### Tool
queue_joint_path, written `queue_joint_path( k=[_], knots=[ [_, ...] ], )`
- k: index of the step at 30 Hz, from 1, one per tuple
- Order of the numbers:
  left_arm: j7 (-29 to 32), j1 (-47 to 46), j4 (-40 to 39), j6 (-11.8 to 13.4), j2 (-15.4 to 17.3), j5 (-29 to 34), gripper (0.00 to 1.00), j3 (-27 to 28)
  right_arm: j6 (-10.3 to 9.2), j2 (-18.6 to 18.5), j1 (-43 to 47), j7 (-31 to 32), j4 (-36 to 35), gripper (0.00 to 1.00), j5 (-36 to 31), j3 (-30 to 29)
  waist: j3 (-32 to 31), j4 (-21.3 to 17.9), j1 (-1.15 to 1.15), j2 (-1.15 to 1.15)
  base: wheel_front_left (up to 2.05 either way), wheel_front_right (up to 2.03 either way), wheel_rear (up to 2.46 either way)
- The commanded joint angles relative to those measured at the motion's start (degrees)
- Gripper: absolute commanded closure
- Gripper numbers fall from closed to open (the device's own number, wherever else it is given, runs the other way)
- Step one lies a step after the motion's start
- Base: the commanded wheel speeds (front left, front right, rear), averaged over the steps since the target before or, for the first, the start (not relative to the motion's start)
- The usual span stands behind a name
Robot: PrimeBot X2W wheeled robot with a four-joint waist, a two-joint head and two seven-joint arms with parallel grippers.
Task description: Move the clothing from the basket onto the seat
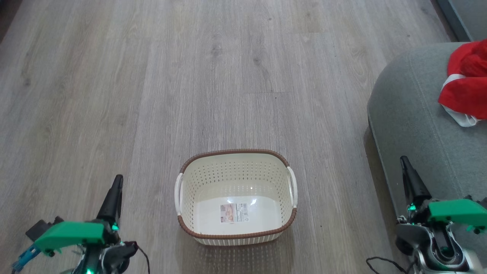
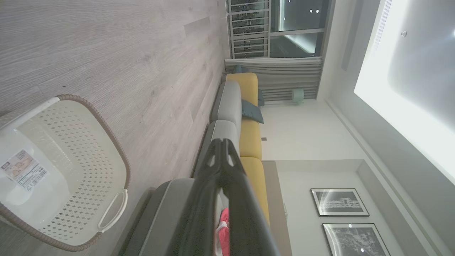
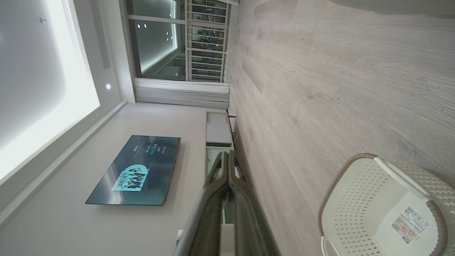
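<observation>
a grey wood-plank floor point(image 1: 190, 76) spreads across the head view, broad and open ahead of the robot and to its left. at the right the seat point(image 1: 411, 114) comes in, grey-green, with a rounded corner and a stitched seam. its near edge runs down beside the right gripper point(image 1: 404, 161). the basket point(image 1: 236, 151) stands upright on the floor between the two grippers, apart from the seat, with a strip of floor between them. its pale bottom carries a label point(image 1: 233, 212). the clothing point(image 1: 466, 83) lies bunched on the seat at the picture's right edge, red with a white band, well apart from the basket. the left gripper point(image 1: 116, 186) hangs over the floor left of the basket, fingers pressed together and holding nothing. the right gripper hangs over the seat's front edge, also closed to a point and holding nothing. the left wrist view adds the room beyond the seat: a yellow sofa back point(image 2: 250, 135), a teal cushion point(image 2: 252, 112), a grey curtain point(image 2: 277, 78) under a dark window point(image 2: 280, 28), two framed pictures point(image 2: 339, 202) on a white wall and a lit ceiling point(image 2: 408, 89). the right wrist view looks the other way, to a wall tv point(image 3: 137, 170) and a low cabinet point(image 3: 218, 128). floor lies open all round the basket's brown rim.
</observation>
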Motion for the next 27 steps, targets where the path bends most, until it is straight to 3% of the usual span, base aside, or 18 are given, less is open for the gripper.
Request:
queue_joint_path(
  k=[1,27],
  knots=[
    [0.6,-2.8,-2.2,-0.5,0.6,-1.6,1.00,2.3,-0.01,0.0,-1.1,0.8,-2.5,1.00,2.0,0.8,0.0,0.0,0.00,0.00,0.00,0.00,0.00],
    [1.0,-2.8,-2.5,-0.6,0.6,-3.3,1.00,2.5,-0.01,0.1,-1.0,1.2,-2.8,1.00,3.9,0.7,-0.1,0.0,0.00,0.00,0.00,0.00,0.00]
  ],
)
